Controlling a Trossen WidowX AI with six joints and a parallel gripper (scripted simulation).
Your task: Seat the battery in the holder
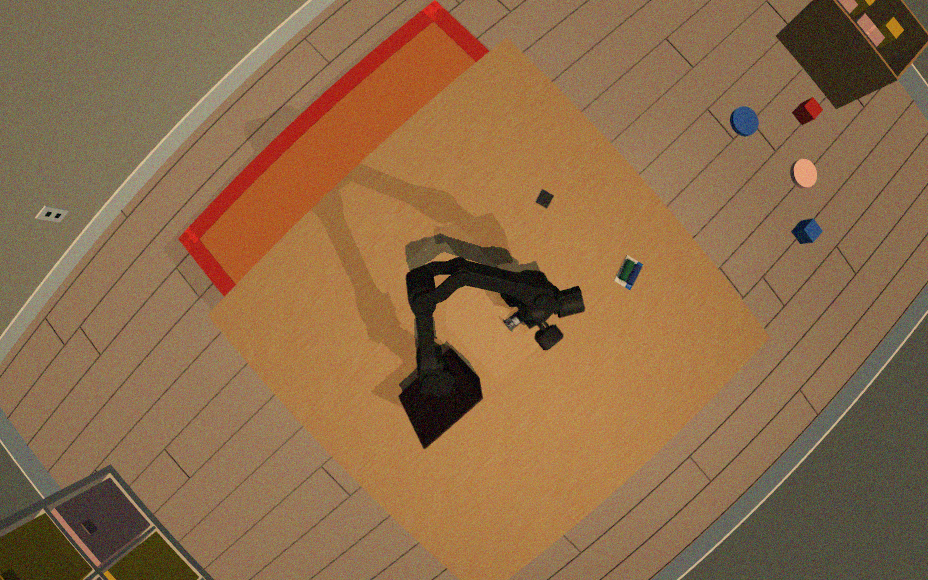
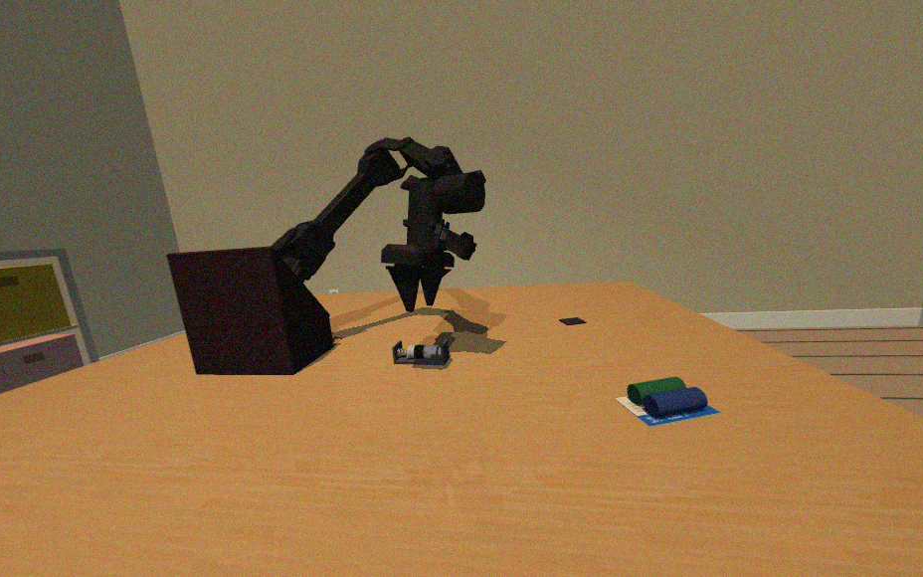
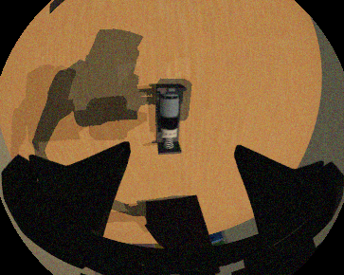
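The dark holder [image 2: 419, 361] [image 3: 170, 151] lies on the wooden table; a corner of it shows beside the arm in the top view. The battery [image 2: 432, 351] [image 3: 170, 108], grey with a black band and a pale end, lies flat and lengthwise inside it. Its pale end meets the spring [image 3: 169, 143]. Its other end is at the lip wall [image 3: 169, 86]; how far it sits under the lip is too small to tell. My gripper [image 2: 420, 307] [image 3: 184, 149] is open and empty, above the holder and clear of the battery and holder.
A green cylinder [image 2: 656, 389] and a blue cylinder [image 2: 675, 401] lie on a white and blue card [image 2: 654, 420], off to the side. A small dark square [image 1: 544, 198] [image 2: 572, 320] lies farther back. The arm's base block [image 1: 441, 399] [image 2: 229, 315] stands near the holder.
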